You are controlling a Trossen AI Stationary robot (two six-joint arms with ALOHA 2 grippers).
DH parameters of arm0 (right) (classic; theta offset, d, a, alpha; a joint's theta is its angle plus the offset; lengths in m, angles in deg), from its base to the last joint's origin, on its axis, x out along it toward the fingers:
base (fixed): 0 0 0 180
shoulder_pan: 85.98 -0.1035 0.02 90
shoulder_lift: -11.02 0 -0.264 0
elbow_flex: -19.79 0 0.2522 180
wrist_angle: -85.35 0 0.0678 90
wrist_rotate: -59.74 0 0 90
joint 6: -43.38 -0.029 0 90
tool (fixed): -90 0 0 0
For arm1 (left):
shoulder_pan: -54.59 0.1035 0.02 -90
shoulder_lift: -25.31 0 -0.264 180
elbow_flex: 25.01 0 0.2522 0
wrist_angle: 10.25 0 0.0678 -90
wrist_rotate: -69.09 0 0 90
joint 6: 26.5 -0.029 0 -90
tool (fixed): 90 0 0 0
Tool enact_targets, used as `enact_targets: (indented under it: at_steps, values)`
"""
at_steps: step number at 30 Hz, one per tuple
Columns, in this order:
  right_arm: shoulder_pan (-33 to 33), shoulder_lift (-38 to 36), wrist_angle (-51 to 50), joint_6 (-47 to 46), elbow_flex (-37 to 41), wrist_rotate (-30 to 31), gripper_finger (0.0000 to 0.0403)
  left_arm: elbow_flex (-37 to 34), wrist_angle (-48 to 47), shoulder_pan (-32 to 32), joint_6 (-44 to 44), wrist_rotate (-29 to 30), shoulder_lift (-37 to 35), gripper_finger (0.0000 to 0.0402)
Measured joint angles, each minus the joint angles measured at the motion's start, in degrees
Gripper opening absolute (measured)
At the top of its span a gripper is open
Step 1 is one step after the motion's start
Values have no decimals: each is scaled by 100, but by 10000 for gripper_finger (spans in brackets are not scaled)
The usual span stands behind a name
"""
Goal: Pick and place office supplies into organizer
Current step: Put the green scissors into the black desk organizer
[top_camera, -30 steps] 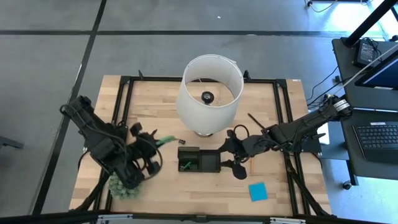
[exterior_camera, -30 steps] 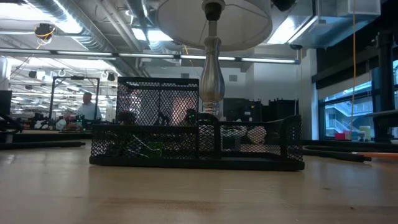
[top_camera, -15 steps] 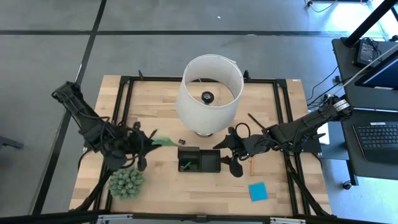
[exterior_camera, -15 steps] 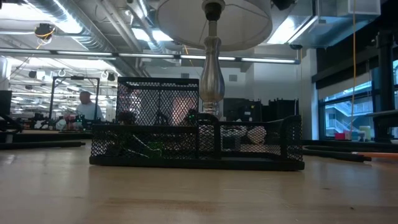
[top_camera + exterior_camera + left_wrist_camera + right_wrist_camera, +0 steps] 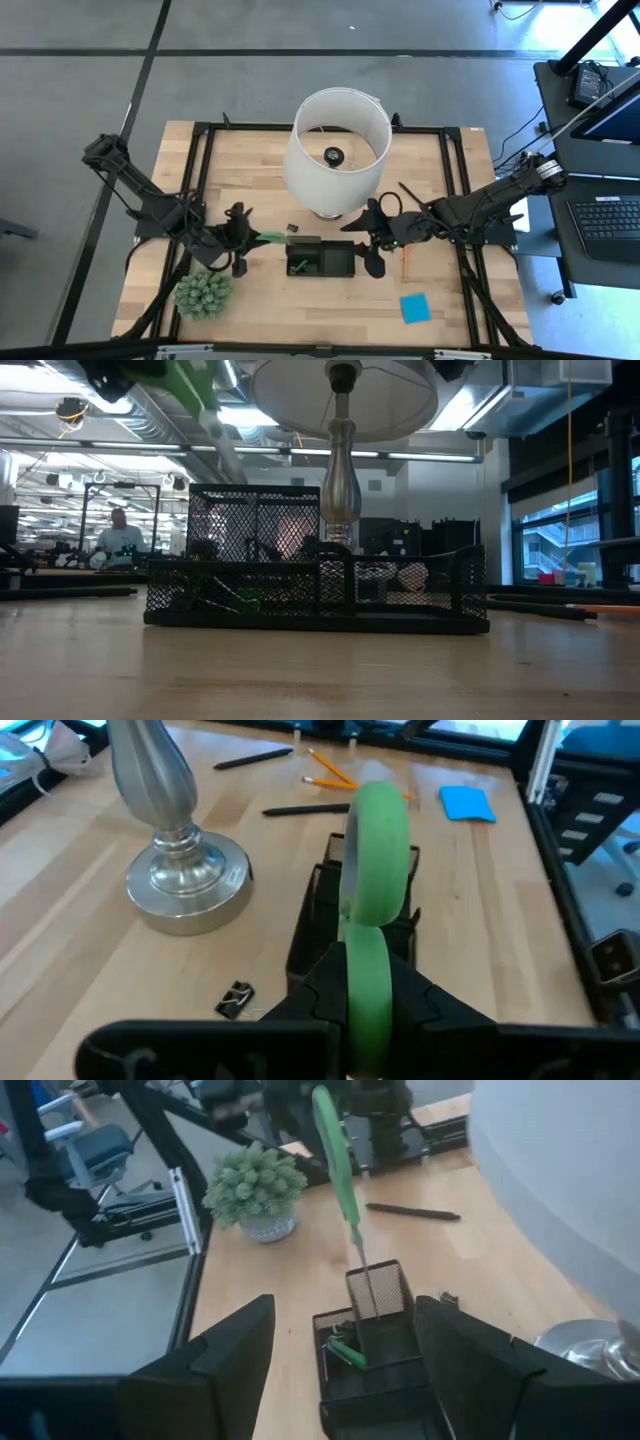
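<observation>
Already, something green lies inside the organizer. The green-handled scissors are clamped in the closed left gripper, held above the organizer's left end, blades down. The right gripper is spread wide and empty beside its right end. An orange pencil, blue sticky-note pad, pens and a clip remain on the table.

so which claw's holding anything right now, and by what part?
Left claw grips the green-handled scissors by the handle end, blades pointing down over the organizer. Right claw is open, empty.
</observation>
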Motion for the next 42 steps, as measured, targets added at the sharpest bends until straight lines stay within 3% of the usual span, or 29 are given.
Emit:
enact_targets:
  at_steps: [13,20,27,42]
  values:
    - [7,0,16,-92,0,8,242,-95,685,770,-938,-746,558,16]
    - [7,0,14,-172,0,11,243,-95,803,1080,-923,-1216,1139,16]
    - [7,0,2,-275,0,8,243,-84,1117,1147,-917,-1277,1468,18]
    - [7,0,3,-278,0,-2,243,-90,1053,1145,-643,-1285,1495,85]
